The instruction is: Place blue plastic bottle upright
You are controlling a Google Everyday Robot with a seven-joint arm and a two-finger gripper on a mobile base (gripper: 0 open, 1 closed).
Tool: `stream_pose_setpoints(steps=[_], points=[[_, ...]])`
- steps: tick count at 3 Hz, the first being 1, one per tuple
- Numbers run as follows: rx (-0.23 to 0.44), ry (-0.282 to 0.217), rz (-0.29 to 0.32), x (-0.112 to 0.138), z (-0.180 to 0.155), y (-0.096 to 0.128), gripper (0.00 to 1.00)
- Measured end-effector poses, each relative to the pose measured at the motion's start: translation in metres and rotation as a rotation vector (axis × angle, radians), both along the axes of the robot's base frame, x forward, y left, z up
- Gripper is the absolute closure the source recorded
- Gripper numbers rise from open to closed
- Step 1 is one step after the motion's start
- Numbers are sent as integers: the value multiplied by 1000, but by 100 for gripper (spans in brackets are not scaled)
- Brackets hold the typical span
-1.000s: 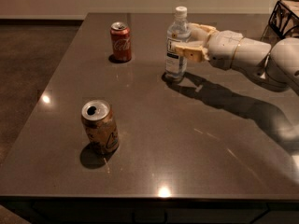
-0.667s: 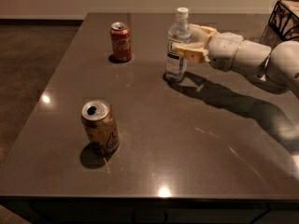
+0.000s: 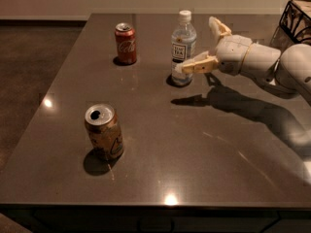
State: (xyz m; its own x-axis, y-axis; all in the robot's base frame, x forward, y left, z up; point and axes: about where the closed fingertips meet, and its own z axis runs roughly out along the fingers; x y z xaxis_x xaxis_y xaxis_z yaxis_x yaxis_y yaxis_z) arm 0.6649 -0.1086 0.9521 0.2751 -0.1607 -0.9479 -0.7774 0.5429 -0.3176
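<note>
Tabletop (image 3: 194,144): upright bottle (image 3: 183,47) beside spread claw (image 3: 198,45)

dim, warm light from overhead. two small glare spots on the dark glossy table (image 3: 146,144): one nr the left edge, one nr the front. my gripper (image 3: 201,45), fingers spread, sits just right of the blue plastic bottle (image 3: 183,47). w/ the arm it throws a big dark shadow across the tabletop on the right. gold can (image 3: 103,132) & red can (image 3: 126,42) have short shadows at their bases.
</note>
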Motion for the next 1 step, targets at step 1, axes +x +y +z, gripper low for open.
stream_pose_setpoints(steps=[1], points=[[0, 0, 0, 0, 0, 0, 0]])
